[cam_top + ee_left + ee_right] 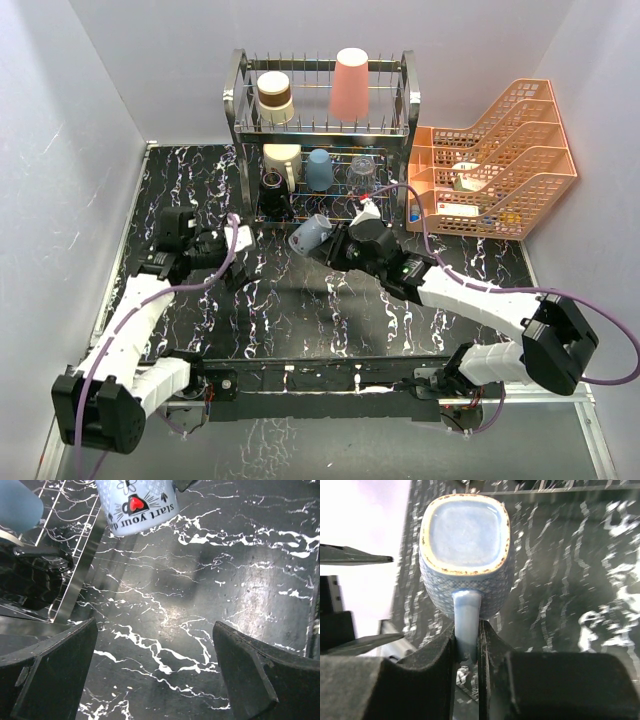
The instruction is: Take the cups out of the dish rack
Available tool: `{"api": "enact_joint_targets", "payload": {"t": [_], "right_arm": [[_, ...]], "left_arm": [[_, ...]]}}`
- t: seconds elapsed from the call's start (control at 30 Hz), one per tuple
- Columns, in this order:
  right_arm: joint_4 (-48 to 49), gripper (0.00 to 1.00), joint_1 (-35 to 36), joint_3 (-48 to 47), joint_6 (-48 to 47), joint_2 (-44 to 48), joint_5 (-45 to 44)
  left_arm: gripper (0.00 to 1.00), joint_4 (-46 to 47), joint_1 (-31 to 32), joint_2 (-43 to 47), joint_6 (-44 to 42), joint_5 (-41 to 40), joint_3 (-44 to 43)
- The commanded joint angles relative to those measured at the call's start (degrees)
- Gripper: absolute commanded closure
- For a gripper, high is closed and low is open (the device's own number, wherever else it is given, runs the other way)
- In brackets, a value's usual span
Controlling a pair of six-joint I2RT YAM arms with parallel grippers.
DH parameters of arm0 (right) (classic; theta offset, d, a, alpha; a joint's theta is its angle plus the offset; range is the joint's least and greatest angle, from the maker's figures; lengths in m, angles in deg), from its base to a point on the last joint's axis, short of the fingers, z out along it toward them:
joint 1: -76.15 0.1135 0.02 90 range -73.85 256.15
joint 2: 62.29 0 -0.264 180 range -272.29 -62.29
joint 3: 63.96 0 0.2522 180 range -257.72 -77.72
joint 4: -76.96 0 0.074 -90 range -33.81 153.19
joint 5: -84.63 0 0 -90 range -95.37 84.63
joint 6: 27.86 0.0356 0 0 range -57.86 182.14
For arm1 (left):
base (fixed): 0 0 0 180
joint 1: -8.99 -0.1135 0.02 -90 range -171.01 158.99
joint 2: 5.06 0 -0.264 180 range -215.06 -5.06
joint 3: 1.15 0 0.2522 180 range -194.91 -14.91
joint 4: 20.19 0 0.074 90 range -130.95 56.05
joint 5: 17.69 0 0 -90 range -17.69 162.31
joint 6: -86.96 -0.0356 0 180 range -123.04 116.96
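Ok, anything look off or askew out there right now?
Only the pale blue mug: the right gripper pinches just its handle, so it hangs tipped on its side before the dish rack. No spill or breakage visible.

One camera sits high up at the near edge and looks down on the whole table (300,310). The two wrist cameras look from very close. All three see the pale blue mug (310,236).

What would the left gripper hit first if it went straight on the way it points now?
The left gripper would probably meet the bare black tabletop, beside the dish rack. The blue mug hangs higher along that line, so depth leaves some doubt.
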Motion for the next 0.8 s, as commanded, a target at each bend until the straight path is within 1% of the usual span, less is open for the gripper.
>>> {"api": "enact_joint_targets", "payload": {"t": [0.0,0.17,0.3,0.37,0.47,0.53,0.63,0.77], "right_arm": [[11.87,0.92,0.22,0.11,14.08,2.25,10.72],[19.05,0.92,0.40,0.55,23.12,-0.26,18.15],[23.15,0.92,0.81,0.74,27.50,-1.41,20.85],[23.44,0.92,1.09,0.05,28.56,-2.10,21.59],[23.91,0.92,1.72,-0.94,29.65,-3.38,22.82],[24.36,0.92,2.45,-1.58,29.88,-4.14,23.45],[24.09,0.92,3.52,-2.25,30.31,-5.15,23.63],[31.11,0.92,4.77,-1.42,34.89,-6.91,25.27]], "left_arm": [[0.03,3.51,0.58,7.26,-10.51,2.09,4.09],[0.06,17.75,1.41,14.41,-8.75,4.42,10.98],[0.09,22.13,1.64,17.03,-8.38,4.82,13.45],[0.12,24.93,1.76,17.84,-7.80,5.04,14.24],[0.16,30.61,1.77,18.10,-4.26,4.42,14.76],[0.21,30.47,1.85,17.29,-3.85,4.20,13.64],[0.29,26.74,1.81,15.90,-5.44,4.53,11.10],[0.38,24.73,1.91,15.27,-6.17,4.81,10.65]]}}
